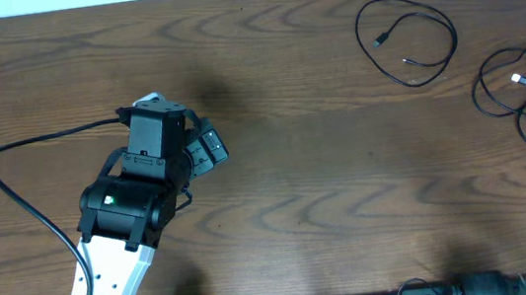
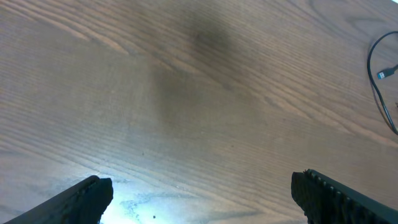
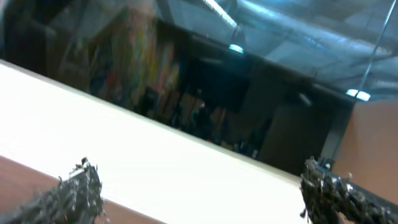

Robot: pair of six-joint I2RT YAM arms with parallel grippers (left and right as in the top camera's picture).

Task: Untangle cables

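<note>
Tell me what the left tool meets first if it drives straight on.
Probably the bare table: the left tool points down at it, and the black cable sits off to one side.

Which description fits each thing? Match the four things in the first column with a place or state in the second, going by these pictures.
Things:
A. single looped black cable
B. tangled cable bundle
C. left gripper
D. right gripper

Descriptions:
1. open, aimed past the table at the background
2. farthest right in the overhead view, loops overlapping
3. open above bare table
4. lying by itself, nearer the far edge

Pairs: A-4, B-2, C-3, D-1.
</note>
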